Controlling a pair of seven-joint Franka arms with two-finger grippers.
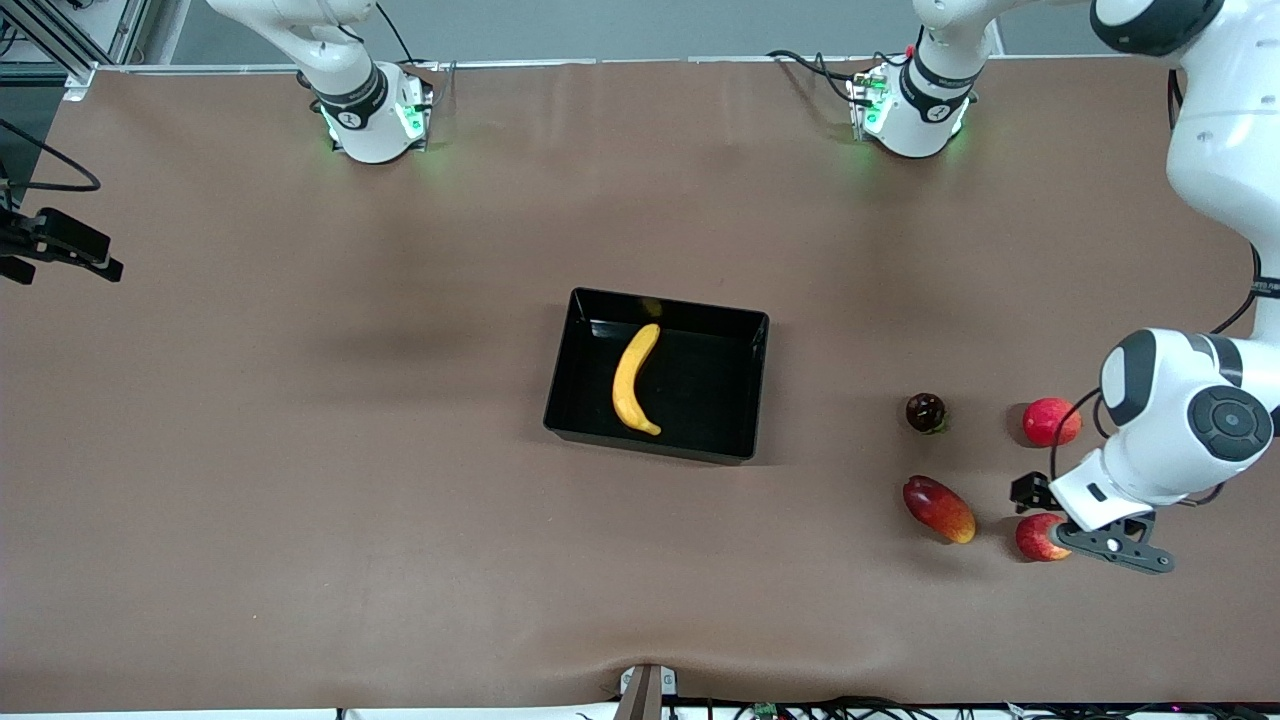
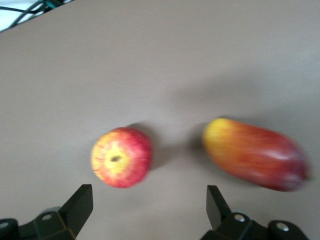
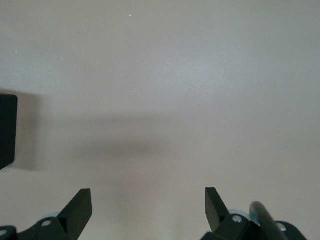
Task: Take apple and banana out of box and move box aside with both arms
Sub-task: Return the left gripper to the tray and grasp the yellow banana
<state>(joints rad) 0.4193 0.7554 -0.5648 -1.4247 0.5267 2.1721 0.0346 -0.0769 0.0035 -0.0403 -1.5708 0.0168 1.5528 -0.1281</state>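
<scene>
The black box sits mid-table with the yellow banana lying in it. The streaked red-yellow apple lies on the table toward the left arm's end, beside the mango. My left gripper hangs just over the apple, open and empty. In the left wrist view the apple lies beyond the fingertips, nearer one of them, with the mango beside it. My right gripper is open and empty over bare table, and a corner of the box shows at the view's edge.
A plain red round fruit and a dark round fruit lie farther from the front camera than the apple and mango. A black device sticks in over the table's edge at the right arm's end.
</scene>
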